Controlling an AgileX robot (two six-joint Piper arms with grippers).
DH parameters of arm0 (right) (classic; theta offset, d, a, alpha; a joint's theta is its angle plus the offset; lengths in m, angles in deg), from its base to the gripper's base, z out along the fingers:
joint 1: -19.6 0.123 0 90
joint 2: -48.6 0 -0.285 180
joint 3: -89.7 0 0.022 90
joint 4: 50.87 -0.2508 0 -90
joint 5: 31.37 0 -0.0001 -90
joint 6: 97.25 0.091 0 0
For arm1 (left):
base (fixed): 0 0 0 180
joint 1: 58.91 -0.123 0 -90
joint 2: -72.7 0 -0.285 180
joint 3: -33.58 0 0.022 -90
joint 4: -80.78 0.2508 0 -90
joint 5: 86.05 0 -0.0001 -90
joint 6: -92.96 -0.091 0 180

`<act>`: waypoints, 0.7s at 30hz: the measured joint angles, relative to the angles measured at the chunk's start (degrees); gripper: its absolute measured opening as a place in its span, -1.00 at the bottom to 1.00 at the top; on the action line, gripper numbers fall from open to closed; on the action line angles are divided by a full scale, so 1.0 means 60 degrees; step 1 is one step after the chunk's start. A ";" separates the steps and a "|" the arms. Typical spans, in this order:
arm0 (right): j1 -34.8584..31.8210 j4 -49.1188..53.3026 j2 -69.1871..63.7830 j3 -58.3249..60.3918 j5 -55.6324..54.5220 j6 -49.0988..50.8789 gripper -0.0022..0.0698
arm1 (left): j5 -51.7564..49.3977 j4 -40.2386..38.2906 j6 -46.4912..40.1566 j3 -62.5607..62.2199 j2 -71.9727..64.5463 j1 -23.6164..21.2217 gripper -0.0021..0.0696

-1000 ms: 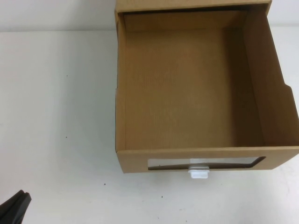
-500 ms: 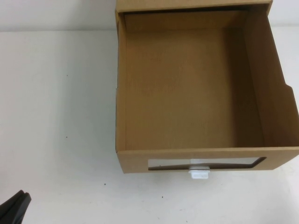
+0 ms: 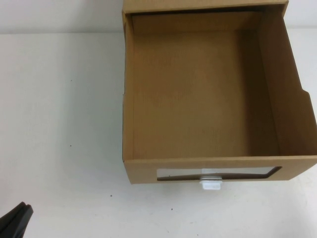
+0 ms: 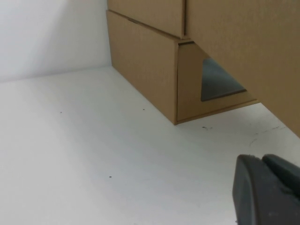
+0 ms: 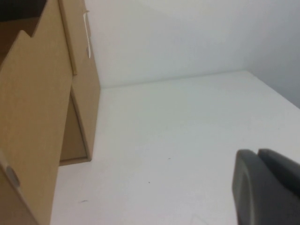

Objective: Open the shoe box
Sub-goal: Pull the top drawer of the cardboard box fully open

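White surface (image 3: 59,109), matte, plain. A few small dark specks (image 3: 71,80) scattered on its left part, well apart from each other. Pale wall (image 3: 59,15) runs along the far edge, straight seam.

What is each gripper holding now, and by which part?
Nothing is held. The left gripper and the right gripper are both shut and empty, over the table, apart from the opened shoe box.

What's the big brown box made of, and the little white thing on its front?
The box looks like plain brown cardboard: matte, faintly ribbed. The white handle is probably smooth plastic. The left tool, near the table's front left corner, and the right tool, right of the box, are shut, dark, matte, maybe plastic.
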 joint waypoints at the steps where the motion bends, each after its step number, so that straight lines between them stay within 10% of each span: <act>1: 0.0000 -0.0448 0.0000 0.0000 0.0000 -0.0406 -0.99 | 0.0000 0.0000 0.0000 0.0000 0.0000 0.0000 -0.95; 9: 0.0000 -0.6524 0.0000 0.0000 0.1217 -0.7493 -0.99 | 0.0000 0.0000 0.0000 0.0000 0.0000 0.0000 -0.95; 21: 0.0000 -0.6935 0.0000 0.0000 0.2518 -0.8189 -0.99 | 0.0000 0.0000 0.0000 0.0000 0.0000 0.0000 -0.95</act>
